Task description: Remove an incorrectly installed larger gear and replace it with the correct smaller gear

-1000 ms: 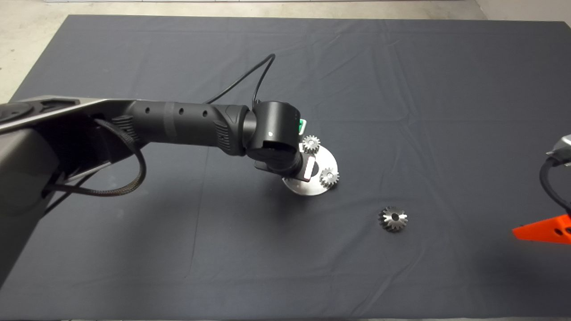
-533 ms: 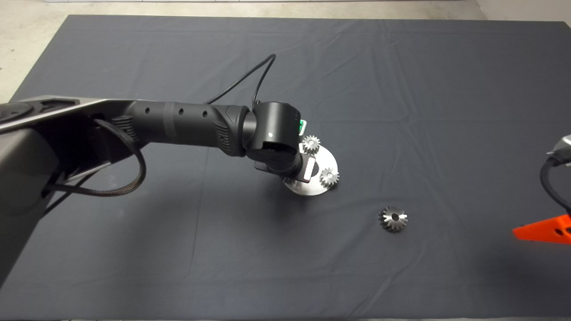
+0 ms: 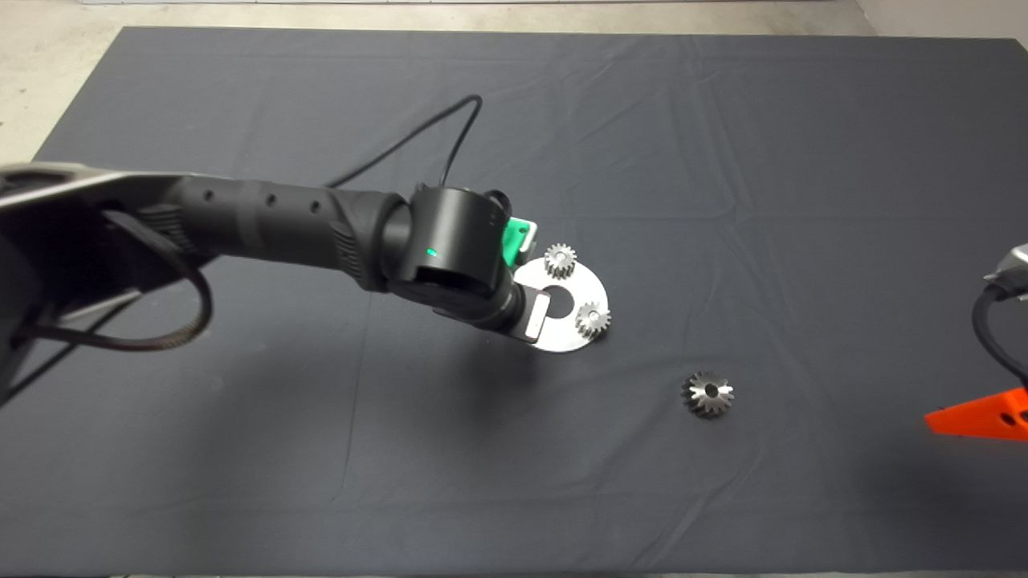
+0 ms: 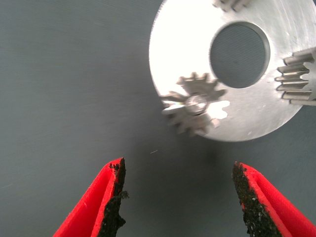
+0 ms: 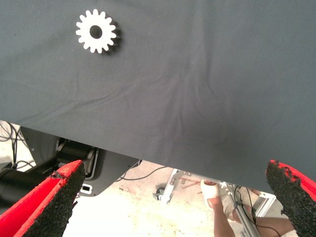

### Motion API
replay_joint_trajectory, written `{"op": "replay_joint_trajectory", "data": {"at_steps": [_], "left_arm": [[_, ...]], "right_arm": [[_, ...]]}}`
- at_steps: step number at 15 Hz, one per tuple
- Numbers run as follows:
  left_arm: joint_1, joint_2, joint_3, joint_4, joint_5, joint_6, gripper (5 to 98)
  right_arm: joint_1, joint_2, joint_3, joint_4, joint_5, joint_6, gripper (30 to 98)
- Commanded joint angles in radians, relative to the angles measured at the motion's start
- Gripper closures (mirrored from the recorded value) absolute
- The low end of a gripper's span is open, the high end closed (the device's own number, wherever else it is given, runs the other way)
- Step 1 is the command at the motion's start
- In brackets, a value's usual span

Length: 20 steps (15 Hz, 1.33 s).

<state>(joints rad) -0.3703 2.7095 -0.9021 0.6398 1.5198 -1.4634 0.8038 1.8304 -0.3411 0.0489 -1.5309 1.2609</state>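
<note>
Hovering left end effector (image 4: 177,197) open beside disc (image 4: 177,59) rim, smaller gear (image 4: 195,109) seated.

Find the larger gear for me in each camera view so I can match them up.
Head view: the larger gear lies alone on the mat, toward the lower right of the round plate.
Left wrist view: not in it; only the round plate with small gears shows.
Right wrist view: a lone gear on bare mat, most likely the larger gear.
Shared landmark: the round plate, in the head and left wrist views only.
</note>
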Motion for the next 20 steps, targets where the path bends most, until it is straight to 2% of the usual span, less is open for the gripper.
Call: {"op": "replay_joint_trajectory", "data": {"at_steps": [1,2,3,4,6,7,8,10,12,13,14,15,19,20], "left_arm": [[-0.162,-0.187,0.179,-0.258,0.004,-0.025,50.0],[-0.165,-0.247,0.231,-0.302,0.003,-0.025,47.2],[-0.167,-0.32,0.294,-0.327,0.003,-0.025,45.3],[-0.172,-0.415,0.369,-0.359,0.0,-0.025,45.3],[-0.214,-0.573,0.497,-0.411,0.003,-0.021,39.9],[-0.234,-0.634,0.52,-0.454,0.002,-0.021,39.8],[-0.262,-0.667,0.537,-0.497,0.001,-0.02,39.8],[-0.331,-0.667,0.568,-0.571,0.003,-0.013,35.0],[-0.348,-0.679,0.57,-0.609,0.005,0.019,35.0],[-0.353,-0.678,0.574,-0.631,0.005,0.035,31.3],[-0.377,-0.678,0.574,-0.654,0.005,0.044,30.2],[-0.401,-0.682,0.571,-0.661,0.005,0.051,30.2],[-0.45,-0.647,0.568,-0.674,0.004,0.064,25.2],[-0.452,-0.648,0.567,-0.677,0.005,0.064,25.2]], "right_arm": [[0.015,-0.003,0.004,0.035,-0.029,0.006,31.6],[0.015,-0.003,0.004,0.037,-0.029,0.008,31.6],[0.014,-0.001,0.004,0.037,-0.029,0.008,31.6],[0.014,-0.003,0.004,0.037,-0.029,0.009,31.6],[0.014,-0.004,0.005,0.037,-0.029,0.008,31.6],[0.014,-0.004,0.007,0.037,-0.029,0.009,31.6],[0.014,-0.006,0.005,0.037,-0.029,0.011,31.6],[0.014,-0.003,0.007,0.037,-0.029,0.011,31.6],[0.014,-0.004,0.005,0.037,-0.029,0.012,31.6],[0.014,0.003,0.007,0.037,-0.026,0.012,31.6],[0.014,0.004,0.007,0.037,-0.026,0.014,31.6],[0.014,-0.004,0.007,0.037,-0.026,0.014,31.6],[0.014,-0.02,0.012,0.042,-0.028,0.015,31.6],[0.014,-0.029,0.016,0.042,-0.026,0.012,31.6]]}}
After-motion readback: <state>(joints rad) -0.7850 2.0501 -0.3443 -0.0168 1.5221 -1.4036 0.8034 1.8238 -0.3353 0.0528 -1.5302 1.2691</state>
